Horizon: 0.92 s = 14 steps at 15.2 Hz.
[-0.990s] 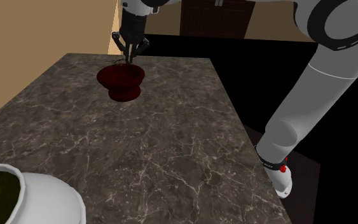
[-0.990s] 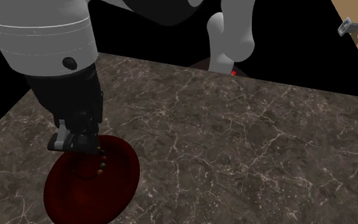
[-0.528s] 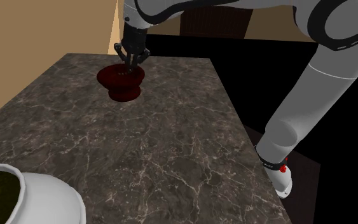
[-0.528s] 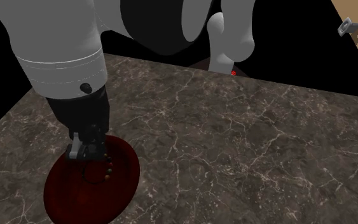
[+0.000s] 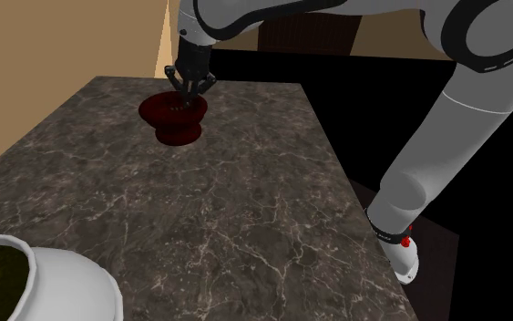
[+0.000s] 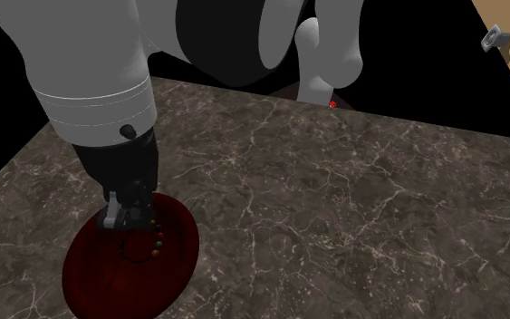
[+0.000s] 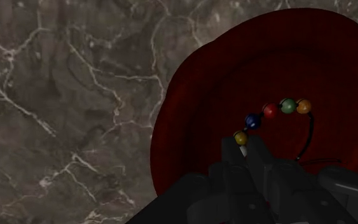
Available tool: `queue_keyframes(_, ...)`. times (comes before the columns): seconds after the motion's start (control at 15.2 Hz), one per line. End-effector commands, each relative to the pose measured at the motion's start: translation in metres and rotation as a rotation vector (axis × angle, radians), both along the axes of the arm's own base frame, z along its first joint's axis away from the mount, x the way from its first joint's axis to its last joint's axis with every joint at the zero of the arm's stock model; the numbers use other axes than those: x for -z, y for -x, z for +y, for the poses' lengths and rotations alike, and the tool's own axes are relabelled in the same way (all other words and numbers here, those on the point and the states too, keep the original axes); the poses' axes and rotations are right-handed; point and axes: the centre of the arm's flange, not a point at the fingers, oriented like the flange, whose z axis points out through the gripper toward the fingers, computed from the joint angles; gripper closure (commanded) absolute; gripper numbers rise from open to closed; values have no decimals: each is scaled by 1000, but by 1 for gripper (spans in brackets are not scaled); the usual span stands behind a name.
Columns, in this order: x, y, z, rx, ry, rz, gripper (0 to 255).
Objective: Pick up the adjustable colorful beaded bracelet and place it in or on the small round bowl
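My fingers [image 7: 234, 156] are pinched on the beaded bracelet [image 7: 270, 111], down inside the dark red bowl [image 7: 196, 95] on the marble surface [image 7: 75, 95]. The beads look to be touching its floor.

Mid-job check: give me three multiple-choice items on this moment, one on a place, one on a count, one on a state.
1. The bracelet is: A) over the bowl's inside; B) outside the bowl's rim; C) under the bowl.
2. Coloured beads showing in the wrist view: A) two; B) five; C) nine.
3. The hand is: A) wide open; B) shut on the bracelet; C) shut on nothing.
Answers: 1 A, the beads hang within the dark red rim. 2 B, yellow, blue, red, green, orange. 3 B, its fingers clasp the cord beside the yellow bead.
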Motion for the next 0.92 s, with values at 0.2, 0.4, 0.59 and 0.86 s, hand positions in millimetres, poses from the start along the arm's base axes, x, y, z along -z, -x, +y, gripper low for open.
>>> queue_keyframes(0.2,0,0,0,0,0,0,0)
queue_keyframes(0.4,0,0,0,0,0,0,0)
queue_keyframes(0.59,-38,9,-6,0,0,0,0)
queue_keyframes(0.86,-48,11,-7,0,0,0,0)
